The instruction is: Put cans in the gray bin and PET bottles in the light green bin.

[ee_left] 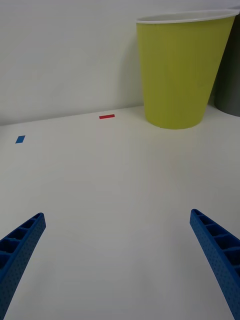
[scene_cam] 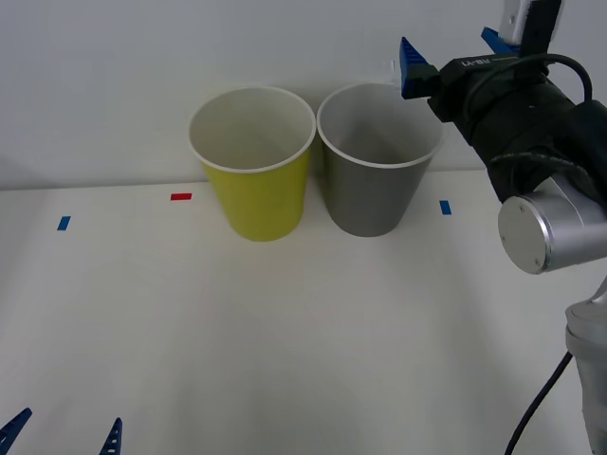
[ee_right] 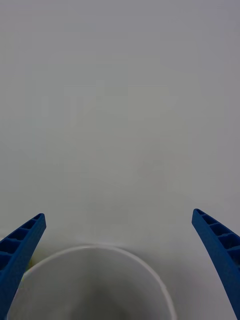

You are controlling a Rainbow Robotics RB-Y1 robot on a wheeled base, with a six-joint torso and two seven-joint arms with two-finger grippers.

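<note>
**Right gripper hanging open over the gray bin**

Two tapered bins are standing side by side at the back of the white counter (scene_cam: 285, 360), close to the wall: the light green bin (scene_cam: 256, 190) on the left and the gray bin (scene_cam: 375, 185) just beside it on the right, their white rims nearly touching. Small tape marks are lying on the counter around them: a red mark (scene_cam: 180, 196) and a blue mark (scene_cam: 64, 223) to the left, another blue mark (scene_cam: 445, 206) to the right. No writing is legible on the bins.

The right gripper (scene_cam: 446, 57) is hovering raised above the far right edge of the gray bin, its black wrist bent toward the wall; its jaws are spread wide with nothing between them. The left gripper (scene_cam: 62, 434) is sitting low at the near left edge of the counter, well apart from the bins, jaws likewise spread and empty.
</note>
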